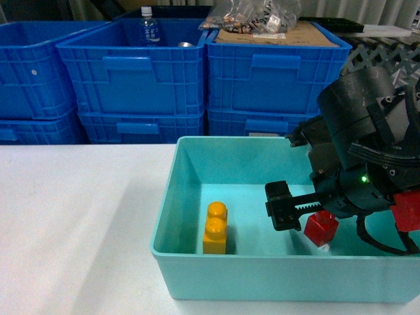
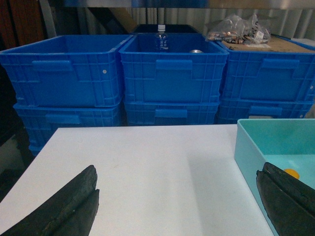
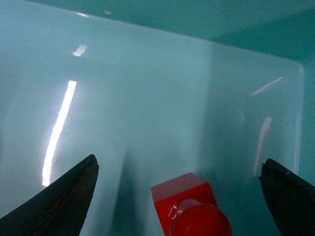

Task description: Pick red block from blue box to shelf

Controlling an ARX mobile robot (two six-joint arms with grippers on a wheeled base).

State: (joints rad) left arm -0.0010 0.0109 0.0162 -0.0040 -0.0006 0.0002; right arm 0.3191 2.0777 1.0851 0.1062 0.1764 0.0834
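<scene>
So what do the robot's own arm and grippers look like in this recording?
The right gripper is black with a toothed rail, a rounded black wrist housing, a green indicator light, black cables and a red part at its rear. The left gripper shows only dark, matte, tapered fingers.

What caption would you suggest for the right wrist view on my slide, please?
Open right gripper straddling the red block on the blue box floor.
</scene>
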